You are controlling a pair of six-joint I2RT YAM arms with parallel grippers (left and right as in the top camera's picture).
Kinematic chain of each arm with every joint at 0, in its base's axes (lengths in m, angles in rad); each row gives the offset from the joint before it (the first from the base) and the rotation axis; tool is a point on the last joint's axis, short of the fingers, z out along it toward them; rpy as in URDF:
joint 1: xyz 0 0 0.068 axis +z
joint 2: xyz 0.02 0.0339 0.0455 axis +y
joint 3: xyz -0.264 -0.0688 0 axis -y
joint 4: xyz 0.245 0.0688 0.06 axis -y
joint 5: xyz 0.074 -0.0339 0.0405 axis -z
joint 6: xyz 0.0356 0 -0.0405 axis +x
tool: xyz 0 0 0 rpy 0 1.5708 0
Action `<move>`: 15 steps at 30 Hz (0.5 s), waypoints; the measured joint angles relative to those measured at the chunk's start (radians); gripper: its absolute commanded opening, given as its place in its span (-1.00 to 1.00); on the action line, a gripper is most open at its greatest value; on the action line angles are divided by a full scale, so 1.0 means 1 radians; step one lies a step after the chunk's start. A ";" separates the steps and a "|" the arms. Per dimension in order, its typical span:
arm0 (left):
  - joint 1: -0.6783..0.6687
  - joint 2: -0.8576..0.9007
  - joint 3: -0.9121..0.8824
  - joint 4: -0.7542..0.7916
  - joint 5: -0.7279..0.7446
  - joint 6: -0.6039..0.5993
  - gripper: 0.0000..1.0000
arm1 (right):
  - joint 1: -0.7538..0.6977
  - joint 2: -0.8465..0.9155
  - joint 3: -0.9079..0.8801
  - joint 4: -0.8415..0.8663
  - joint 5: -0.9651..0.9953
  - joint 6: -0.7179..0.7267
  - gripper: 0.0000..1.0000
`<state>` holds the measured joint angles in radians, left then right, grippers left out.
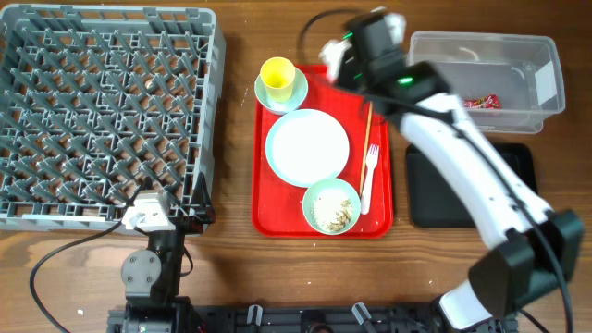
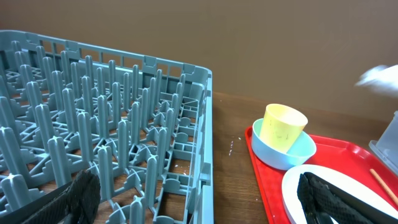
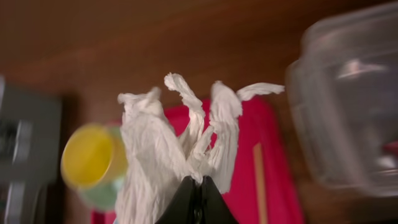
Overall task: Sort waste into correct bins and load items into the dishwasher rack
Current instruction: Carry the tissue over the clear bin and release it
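Note:
My right gripper (image 1: 333,57) (image 3: 198,185) is shut on a crumpled white paper napkin (image 3: 155,143) and holds it above the far edge of the red tray (image 1: 268,217). A red-and-white wrapper (image 1: 481,102) lies in the clear tub (image 1: 536,55). The yellow cup (image 1: 277,74) (image 2: 283,126) stands in a blue-green bowl (image 1: 296,92) (image 2: 292,155). The plate (image 1: 307,145), a second bowl with rice scraps (image 1: 331,206), the white fork (image 1: 368,176) and the chopstick (image 1: 367,139) lie on the red tray. My left gripper (image 1: 153,215) (image 2: 196,205) is open and empty at the near right corner of the grey rack (image 1: 102,111) (image 2: 124,143).
The black tray (image 1: 435,194) lies right of the red tray, partly under my right arm. The clear tub stands behind it at the far right. The rack holds nothing. A black cable loops behind the red tray.

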<state>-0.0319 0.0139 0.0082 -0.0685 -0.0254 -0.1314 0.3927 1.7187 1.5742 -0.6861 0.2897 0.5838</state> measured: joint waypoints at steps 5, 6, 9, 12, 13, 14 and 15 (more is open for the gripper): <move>0.000 0.000 0.000 0.000 0.000 0.000 1.00 | -0.167 0.010 0.003 0.021 0.094 0.003 -0.91; 0.000 0.000 0.000 0.000 0.000 0.000 1.00 | -0.191 0.017 0.003 0.026 0.101 0.004 -0.91; 0.000 0.000 0.000 0.000 0.000 0.000 1.00 | -0.285 0.058 0.001 0.053 0.117 0.006 0.36; 0.000 0.000 0.000 0.000 0.000 0.000 1.00 | -0.340 0.093 0.001 0.058 0.122 0.014 0.99; 0.000 0.000 0.000 0.000 0.000 0.000 1.00 | -0.356 0.104 0.001 0.051 0.122 0.015 0.99; 0.000 0.000 0.000 0.000 0.000 0.000 1.00 | -0.370 0.116 -0.003 0.034 0.122 0.015 1.00; 0.000 0.000 0.000 0.000 0.000 0.000 1.00 | -0.374 0.118 -0.005 0.013 0.121 0.015 1.00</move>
<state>-0.0319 0.0139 0.0082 -0.0689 -0.0254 -0.1314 0.0185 1.8366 1.5692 -0.6735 0.4107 0.5987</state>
